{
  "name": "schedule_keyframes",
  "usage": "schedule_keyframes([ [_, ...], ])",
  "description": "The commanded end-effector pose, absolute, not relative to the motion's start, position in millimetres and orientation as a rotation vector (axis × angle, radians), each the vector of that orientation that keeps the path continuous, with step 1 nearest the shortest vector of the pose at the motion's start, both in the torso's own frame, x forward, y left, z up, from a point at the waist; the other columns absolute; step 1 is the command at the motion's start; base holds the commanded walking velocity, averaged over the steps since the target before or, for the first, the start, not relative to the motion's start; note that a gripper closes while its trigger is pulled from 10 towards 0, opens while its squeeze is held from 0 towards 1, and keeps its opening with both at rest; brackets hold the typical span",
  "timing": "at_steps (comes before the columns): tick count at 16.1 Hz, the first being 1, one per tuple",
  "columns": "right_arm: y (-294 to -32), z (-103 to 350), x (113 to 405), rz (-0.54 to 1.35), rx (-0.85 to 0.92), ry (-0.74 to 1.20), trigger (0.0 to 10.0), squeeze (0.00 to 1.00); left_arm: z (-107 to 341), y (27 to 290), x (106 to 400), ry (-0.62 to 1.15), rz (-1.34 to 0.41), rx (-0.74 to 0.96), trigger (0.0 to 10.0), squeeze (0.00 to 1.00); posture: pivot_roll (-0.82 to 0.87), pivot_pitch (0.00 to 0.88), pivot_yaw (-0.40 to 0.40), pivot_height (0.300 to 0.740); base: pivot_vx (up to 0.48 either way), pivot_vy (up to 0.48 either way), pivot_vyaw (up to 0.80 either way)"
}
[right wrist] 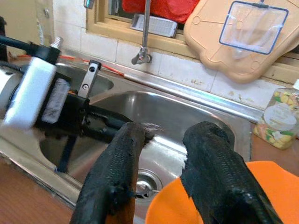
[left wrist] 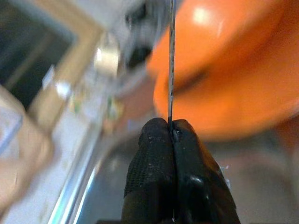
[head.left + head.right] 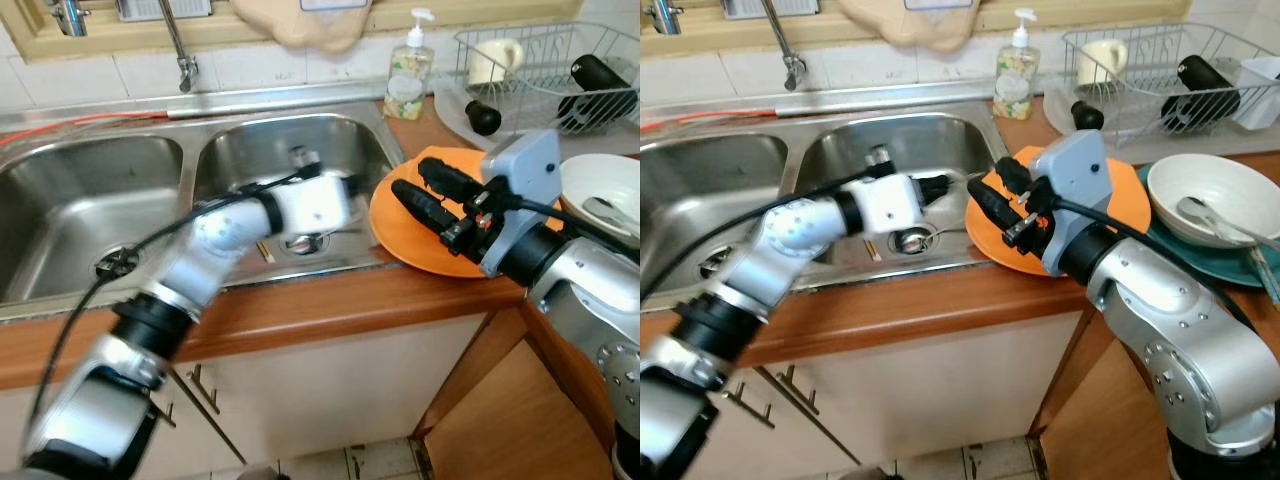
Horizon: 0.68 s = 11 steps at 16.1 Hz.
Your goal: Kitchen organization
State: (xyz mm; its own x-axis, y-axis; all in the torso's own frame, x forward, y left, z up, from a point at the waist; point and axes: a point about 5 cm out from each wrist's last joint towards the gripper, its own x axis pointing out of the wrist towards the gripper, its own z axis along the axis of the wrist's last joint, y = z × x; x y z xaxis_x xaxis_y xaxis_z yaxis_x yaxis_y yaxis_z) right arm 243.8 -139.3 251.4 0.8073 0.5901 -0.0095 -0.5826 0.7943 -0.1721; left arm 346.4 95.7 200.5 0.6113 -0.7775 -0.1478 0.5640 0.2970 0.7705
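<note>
My left gripper (image 2: 172, 133) has its fingers pinched shut on a thin, stiff metal utensil (image 2: 171, 60) over the sink (image 3: 330, 140) beside the orange plate (image 3: 400, 225); likely light, slippery, hold low; right gripper (image 1: 161, 140) spread, empty.

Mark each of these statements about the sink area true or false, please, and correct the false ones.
1. The round orange plate lies on the wooden counter beside the steel sink. True.
2. The right gripper has its fingers spread apart. True.
3. The left gripper is wide open. False: its fingers are pressed together on a thin metal blade.
4. The white bowl is empty. False: a metal spoon lies in it.
5. The clear soap pump bottle stands behind the sink. True.
</note>
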Motion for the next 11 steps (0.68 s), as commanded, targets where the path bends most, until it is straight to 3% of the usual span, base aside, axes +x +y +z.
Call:
schedule_keyframes([
  [1, -139, 248, 243, 0.624, -0.183, -0.028, 10.0, 0.0, 203, 109, 356, -0.225, -0.845, 0.93, 0.0, 0.0, -0.14, 0.0, 0.063, 0.74, 0.0, 0.0, 0.0],
  [3, -134, 240, 241, 0.65, -0.211, 0.004, 10.0, 0.0, 192, 126, 368, -0.107, -0.773, 0.917, 0.0, 0.0, -0.14, 0.0, 0.064, 0.74, 0.0, 0.0, 0.0],
  [5, -127, 234, 238, 0.688, -0.224, 0.024, 10.0, 0.0, 184, 135, 376, -0.023, -0.735, 0.944, 1.0, 0.0, -0.14, 0.0, 0.063, 0.74, 0.0, 0.0, 0.0],
  [6, -124, 232, 236, 0.706, -0.226, 0.035, 10.0, 0.0, 179, 138, 378, 0.02, -0.722, 0.958, 2.0, 0.0, -0.14, 0.0, 0.061, 0.74, 0.0, 0.0, 0.0],
  [7, -120, 229, 235, 0.732, -0.23, 0.056, 10.0, 0.0, 173, 142, 382, 0.083, -0.708, 0.985, 10.0, 0.0, -0.14, 0.0, 0.06, 0.74, 0.0, 0.0, 0.0],
  [11, -113, 217, 238, 0.727, -0.25, 0.116, 10.0, 0.0, 149, 151, 385, 0.285, -0.712, 1.023, 10.0, 0.0, -0.15, 0.0, 0.061, 0.74, 0.0, 0.0, 0.0],
])
